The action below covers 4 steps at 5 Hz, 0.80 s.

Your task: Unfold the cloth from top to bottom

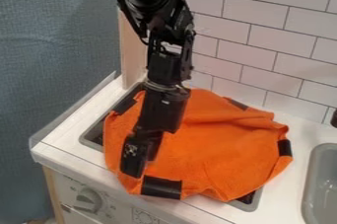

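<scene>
My black gripper (139,154) hangs over the left front part of the orange cloth (217,144), close above it or touching it. Its fingertips point down toward the cloth's front edge, just left of a black patch (161,187) on that edge. The cloth lies spread and wrinkled over the dark stove top, with black patches at its left back, back right and right edges. Raised folds run along its back right part. The arm covers a strip of the cloth's left side.
The stove top (94,134) shows at the cloth's left. A grey sink (322,183) is set in the white counter (280,198) at the right. White wall tiles stand behind, and a knob (87,200) is on the front panel.
</scene>
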### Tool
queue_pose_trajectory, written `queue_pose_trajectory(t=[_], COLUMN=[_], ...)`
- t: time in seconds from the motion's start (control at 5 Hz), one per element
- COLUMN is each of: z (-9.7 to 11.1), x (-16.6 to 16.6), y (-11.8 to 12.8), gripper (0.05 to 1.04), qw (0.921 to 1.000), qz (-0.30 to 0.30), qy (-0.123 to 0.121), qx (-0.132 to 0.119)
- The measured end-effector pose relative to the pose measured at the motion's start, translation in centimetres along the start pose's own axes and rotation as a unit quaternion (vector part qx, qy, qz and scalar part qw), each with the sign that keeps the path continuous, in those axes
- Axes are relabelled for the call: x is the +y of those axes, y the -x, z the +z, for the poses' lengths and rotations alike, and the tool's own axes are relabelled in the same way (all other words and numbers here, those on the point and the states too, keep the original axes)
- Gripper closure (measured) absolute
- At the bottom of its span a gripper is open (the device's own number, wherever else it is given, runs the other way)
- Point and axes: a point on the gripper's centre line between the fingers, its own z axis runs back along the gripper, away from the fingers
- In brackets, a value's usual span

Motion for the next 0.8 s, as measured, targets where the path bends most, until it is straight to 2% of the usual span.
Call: queue_pose_trajectory(t=[0.2,0.6,0.8], z=[1.5,5.9,7.3], x=[0.5,1.3,1.6], y=[-0.2,-1.3,-2.0], gripper=[0.077,0.084,0.084], qw=[0.9996,0.9956,0.9898], qz=[-0.002,-0.012,0.001], qy=[-0.026,-0.091,-0.127], qx=[-0.007,-0.022,-0.063])
